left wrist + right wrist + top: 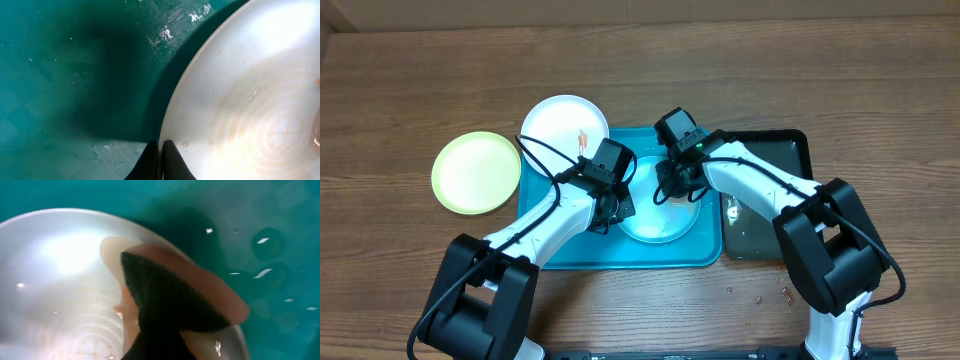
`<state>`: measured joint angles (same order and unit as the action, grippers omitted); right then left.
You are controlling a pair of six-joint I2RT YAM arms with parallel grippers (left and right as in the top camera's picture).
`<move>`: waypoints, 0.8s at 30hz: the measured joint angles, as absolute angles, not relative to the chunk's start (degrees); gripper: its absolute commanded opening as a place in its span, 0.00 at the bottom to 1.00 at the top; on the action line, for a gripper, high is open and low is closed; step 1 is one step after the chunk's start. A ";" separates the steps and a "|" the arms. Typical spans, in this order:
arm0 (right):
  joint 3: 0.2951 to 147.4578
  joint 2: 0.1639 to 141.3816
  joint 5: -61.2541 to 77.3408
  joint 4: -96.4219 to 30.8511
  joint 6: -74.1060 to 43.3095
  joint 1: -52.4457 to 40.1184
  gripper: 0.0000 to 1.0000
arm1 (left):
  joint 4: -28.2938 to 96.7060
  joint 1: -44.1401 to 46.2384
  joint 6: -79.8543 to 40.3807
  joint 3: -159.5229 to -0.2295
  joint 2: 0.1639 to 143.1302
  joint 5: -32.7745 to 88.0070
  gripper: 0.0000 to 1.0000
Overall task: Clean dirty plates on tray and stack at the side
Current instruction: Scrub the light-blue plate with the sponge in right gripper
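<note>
While I was watching the wrist views, the left gripper (161,162) had its fingers together on the near rim of the light blue plate (660,222), pinching it. The right gripper (675,185) was clamped on a sponge (215,295), which lay on the plate's inner face near the rim. The plate sat in the right half of the turquoise tray (545,250).

In my judgement, the scrubbing would go well with the sponge pressed flat and moved in small circles from the centre to the rim. The left pinch should be firm but low, because the tray looked wet and the plate could slide or tip.

Being round, the plate had no long axis. It lay flat, hollow side up. The tray's long side ran left to right.
</note>
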<state>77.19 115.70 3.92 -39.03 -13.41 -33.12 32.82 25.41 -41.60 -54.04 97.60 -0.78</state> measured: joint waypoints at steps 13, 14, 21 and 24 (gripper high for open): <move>77.25 116.86 21.96 -39.68 -8.75 -33.04 0.04 | 33.10 25.41 -41.52 -54.02 97.60 -1.13 0.04; 77.25 116.95 23.20 -39.94 -8.10 -33.04 0.04 | 33.10 25.41 -41.45 -54.02 97.60 -1.15 0.04; 77.19 117.60 33.82 -43.11 -1.58 -32.64 0.04 | 32.93 25.43 -41.36 -54.02 97.60 -1.10 0.04; 77.21 117.32 37.28 -45.67 -0.19 -30.68 0.04 | 32.91 25.43 -41.34 -54.02 97.60 -1.10 0.05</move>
<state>77.21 117.32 37.28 -45.67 -0.19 -30.68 32.91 25.43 -41.34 -54.02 97.60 -1.10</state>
